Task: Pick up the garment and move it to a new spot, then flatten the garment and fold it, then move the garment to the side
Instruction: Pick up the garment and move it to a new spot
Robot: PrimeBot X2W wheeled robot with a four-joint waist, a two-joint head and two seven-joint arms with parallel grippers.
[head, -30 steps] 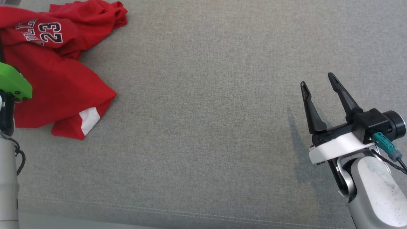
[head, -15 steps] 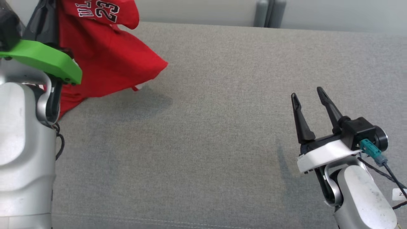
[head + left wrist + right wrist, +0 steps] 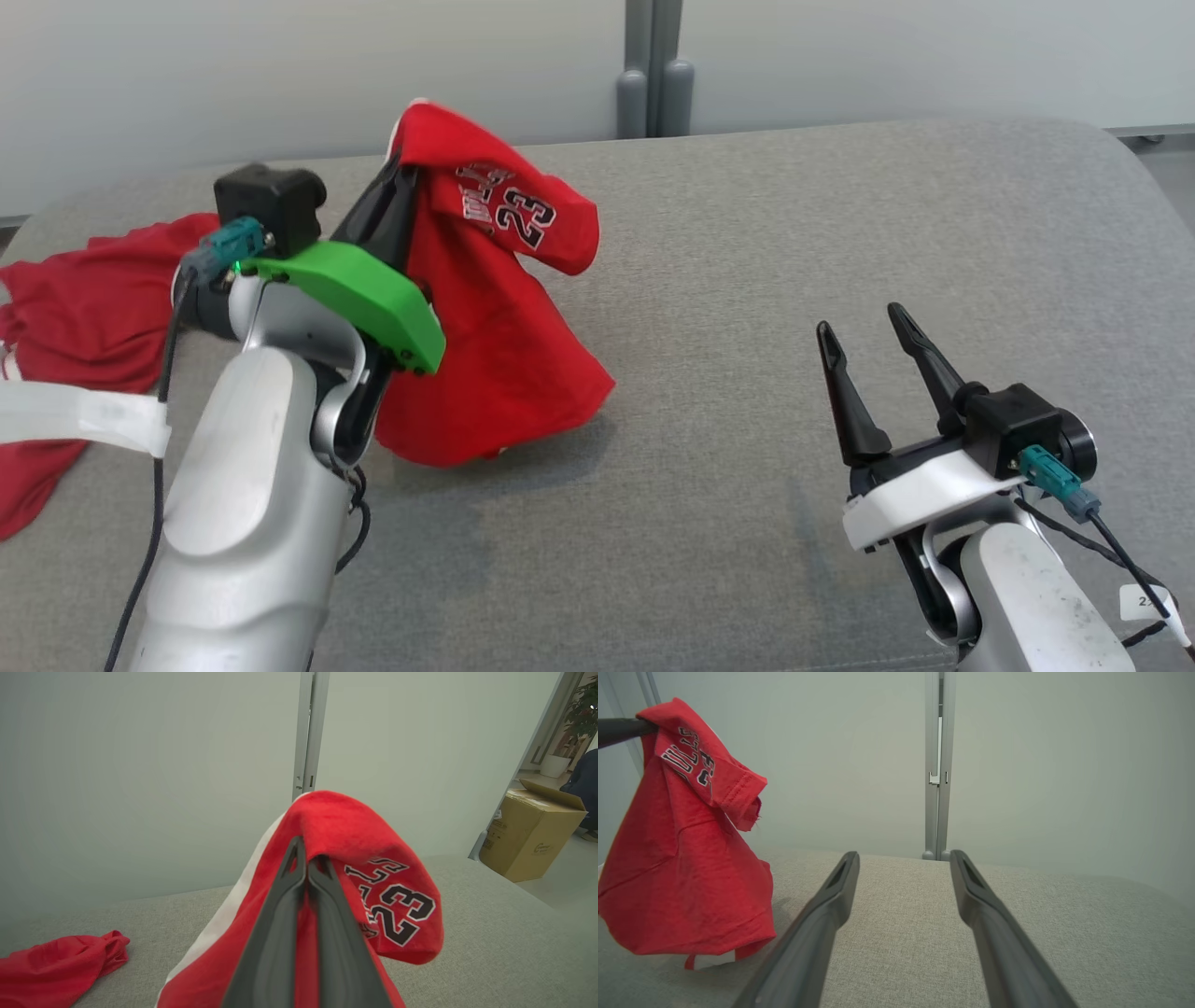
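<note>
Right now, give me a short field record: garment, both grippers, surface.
garment: red jersey, hanging from its gripped top, lower edge near the surface
left gripper: shut on the red jersey
right gripper: open, empty, apart from the jersey
surface: grey fabric cushion
other: red fabric lying at far left; joined or separate, unclear

Head view: high, looking forward and down over the grey woven-fabric surface [image 3: 747, 280]; red cloth garment with a black 23 [image 3: 504, 373] at 10 o'clock.
Left wrist view: very near the garment, along the left gripper [image 3: 307, 856].
Right wrist view: low over the surface; garment at 9 o'clock.
Shared: garment, surface, grey upright post [image 3: 653, 84].
</note>
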